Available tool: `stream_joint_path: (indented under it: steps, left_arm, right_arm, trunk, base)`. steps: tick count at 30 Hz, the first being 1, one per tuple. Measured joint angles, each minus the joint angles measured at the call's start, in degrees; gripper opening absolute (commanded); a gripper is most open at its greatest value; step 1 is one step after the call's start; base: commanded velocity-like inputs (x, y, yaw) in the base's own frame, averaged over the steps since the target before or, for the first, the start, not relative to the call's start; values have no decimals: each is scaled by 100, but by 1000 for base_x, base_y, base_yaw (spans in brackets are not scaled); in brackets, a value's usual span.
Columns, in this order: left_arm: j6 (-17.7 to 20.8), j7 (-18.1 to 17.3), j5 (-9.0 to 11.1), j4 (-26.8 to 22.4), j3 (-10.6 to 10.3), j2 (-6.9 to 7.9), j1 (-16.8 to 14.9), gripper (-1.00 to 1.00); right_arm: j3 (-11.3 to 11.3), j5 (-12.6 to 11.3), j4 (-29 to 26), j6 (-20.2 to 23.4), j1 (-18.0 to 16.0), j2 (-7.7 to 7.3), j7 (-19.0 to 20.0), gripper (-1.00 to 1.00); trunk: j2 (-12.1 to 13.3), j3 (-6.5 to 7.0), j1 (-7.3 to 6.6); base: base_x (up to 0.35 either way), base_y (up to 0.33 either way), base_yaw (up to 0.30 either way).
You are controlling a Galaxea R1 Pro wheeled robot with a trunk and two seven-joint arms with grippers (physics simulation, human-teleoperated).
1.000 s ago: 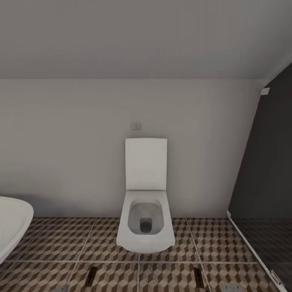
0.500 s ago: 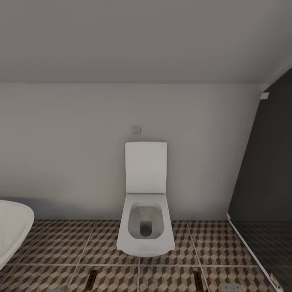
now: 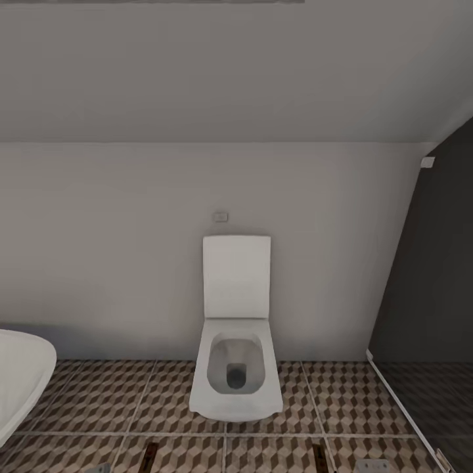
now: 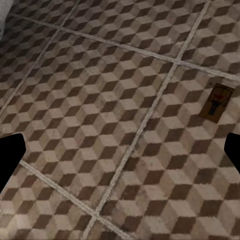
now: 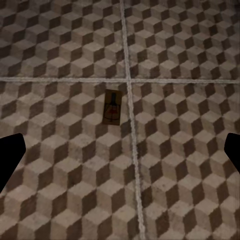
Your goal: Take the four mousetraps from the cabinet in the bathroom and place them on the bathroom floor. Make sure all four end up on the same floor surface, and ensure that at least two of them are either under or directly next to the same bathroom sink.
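Two mousetraps lie flat on the bathroom floor (image 3: 98,401) near the bottom edge of the head view, one at the left (image 3: 150,453) and one at the right (image 3: 320,454). In the left wrist view a mousetrap (image 4: 216,102) rests on the cube-patterned tiles, off to one side of my left gripper (image 4: 120,157). That gripper is open, with nothing between its fingers. The right gripper (image 5: 120,155) is open above the tiles as well, and a mousetrap (image 5: 113,107) lies beyond its fingertips, beside a grout line. The white sink (image 3: 20,374) juts in at the left. The cabinet is out of view.
A white toilet (image 3: 236,368) with its lid raised stands against the back wall, straight ahead. The dark glass shower enclosure (image 3: 427,295) closes off the right side. A small wall plate (image 3: 220,216) sits above the toilet.
The whole head view has slid downward a little, so the camera has moved. The mousetraps now sit closer to the bottom edge, and nothing on the floor has shifted.
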Motion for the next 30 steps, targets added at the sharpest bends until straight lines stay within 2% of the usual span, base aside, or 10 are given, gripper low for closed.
stream_joint_path:
  steps: [27, 30]
  left_arm:
    - [7, -5, 0, -1, 0, -1, 7, 100]
    - [8, -7, 0, -3, 1, -7, 8, 100]
  right_arm:
    - [0, 0, 0, -2, -1, -1, 1, 100]
    - [0, 0, 0, 1, -2, 1, 1, 100]
  trunk:
    - [1083, 485, -593]
    - [1085, 485, -594]
  base:
    - [0, 0, 0]
    - [0, 0, 0]
